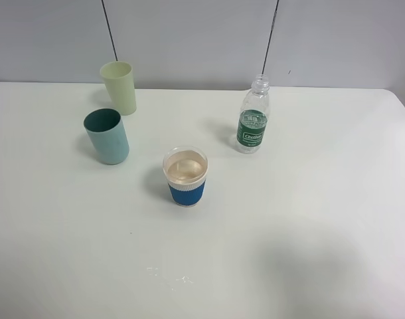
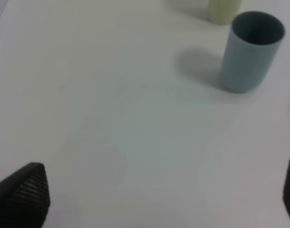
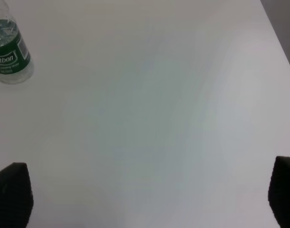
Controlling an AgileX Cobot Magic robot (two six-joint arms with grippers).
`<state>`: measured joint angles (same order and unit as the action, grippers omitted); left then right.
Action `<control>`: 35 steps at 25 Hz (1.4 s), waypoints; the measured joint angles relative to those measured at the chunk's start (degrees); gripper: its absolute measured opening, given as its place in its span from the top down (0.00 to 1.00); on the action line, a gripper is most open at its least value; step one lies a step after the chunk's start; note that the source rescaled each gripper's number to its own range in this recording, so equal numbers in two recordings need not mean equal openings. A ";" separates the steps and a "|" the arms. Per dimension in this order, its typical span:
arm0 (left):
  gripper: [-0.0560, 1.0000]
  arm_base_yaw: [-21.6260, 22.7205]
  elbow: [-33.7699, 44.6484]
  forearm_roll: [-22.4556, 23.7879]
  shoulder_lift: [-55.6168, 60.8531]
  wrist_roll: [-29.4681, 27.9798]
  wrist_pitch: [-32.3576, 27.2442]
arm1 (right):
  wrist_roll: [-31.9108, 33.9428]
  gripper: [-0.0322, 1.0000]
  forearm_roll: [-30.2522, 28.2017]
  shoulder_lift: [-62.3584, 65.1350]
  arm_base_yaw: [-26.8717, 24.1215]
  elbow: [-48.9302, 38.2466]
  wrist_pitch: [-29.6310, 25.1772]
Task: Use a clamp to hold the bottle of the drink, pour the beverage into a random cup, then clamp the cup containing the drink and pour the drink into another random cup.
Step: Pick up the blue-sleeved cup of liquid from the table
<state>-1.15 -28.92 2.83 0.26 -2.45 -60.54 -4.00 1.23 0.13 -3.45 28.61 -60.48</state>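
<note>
A clear uncapped bottle (image 1: 254, 118) with a green label stands upright at the back right of the white table; the right wrist view shows the bottle (image 3: 9, 54) too. Near the middle stands a cup with a blue sleeve (image 1: 186, 177), pale inside. A teal cup (image 1: 107, 136) is to the left, with a pale yellow-green cup (image 1: 119, 87) behind it. The left wrist view shows the teal cup (image 2: 250, 51) and the yellow-green cup (image 2: 223, 10). My left gripper (image 2: 164, 194) is open over bare table. My right gripper (image 3: 147, 194) is open too, well clear of the bottle. Neither arm shows in the exterior high view.
A few small spilled drops (image 1: 169, 276) lie near the table's front edge. Two thin dark seams (image 1: 110, 30) run up the wall behind the table. The table's right edge (image 1: 403, 109) is far from the bottle's side.
</note>
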 joint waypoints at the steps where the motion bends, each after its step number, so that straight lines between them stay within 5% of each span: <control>1: 0.00 0.00 0.00 0.52 0.00 -0.67 0.00 | 0.00 0.00 0.00 0.00 0.00 0.00 0.00; 13: 0.00 0.00 0.01 1.42 -15.73 -1.33 0.01 | 0.00 0.00 0.00 0.00 0.00 0.00 0.00; 21: 0.00 -0.09 0.06 -4.37 -32.08 6.72 0.17 | 0.00 0.00 0.00 0.00 0.00 0.00 0.00; 35: 0.00 -13.35 0.00 -6.51 -47.95 7.85 0.47 | 0.00 0.00 0.00 0.00 0.00 0.00 0.00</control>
<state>-14.50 -28.92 -3.68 -47.70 5.39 -60.08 -4.00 1.23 0.13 -3.45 28.61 -60.48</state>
